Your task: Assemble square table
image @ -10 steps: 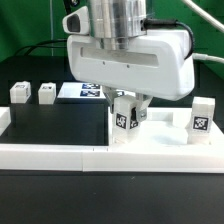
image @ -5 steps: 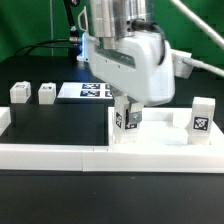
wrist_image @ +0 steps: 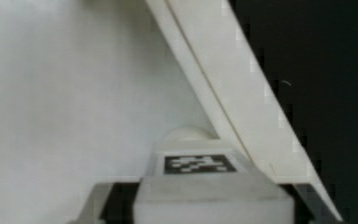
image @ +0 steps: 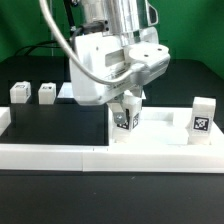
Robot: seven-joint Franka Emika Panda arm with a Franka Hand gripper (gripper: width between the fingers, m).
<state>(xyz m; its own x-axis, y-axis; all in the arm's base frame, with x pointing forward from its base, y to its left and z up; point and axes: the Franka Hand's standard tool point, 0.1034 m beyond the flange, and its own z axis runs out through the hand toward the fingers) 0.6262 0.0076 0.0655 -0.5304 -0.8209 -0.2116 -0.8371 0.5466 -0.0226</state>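
Note:
The white tray-like tabletop (image: 165, 128) lies at the exterior view's right, against the front rail. My gripper (image: 125, 108) is shut on a white tagged leg (image: 124, 123) that stands upright in the tabletop's near left corner. In the wrist view the same leg (wrist_image: 197, 172) fills the space between my dark fingers (wrist_image: 130, 202), beside the tabletop's low rim (wrist_image: 208, 80). A second leg (image: 202, 118) stands at the tabletop's right corner. Two more small legs (image: 19, 92) (image: 46, 92) stand apart at the exterior view's left.
A long low white border rail (image: 55, 156) runs along the front and turns up at the left end (image: 3, 120). The marker board (image: 66, 90) lies behind, mostly hidden by my hand. Cables hang at the back.
My hand has turned about its upright axis while staying on the leg. The leg has stayed at the tabletop's corner, and the other parts have not moved.

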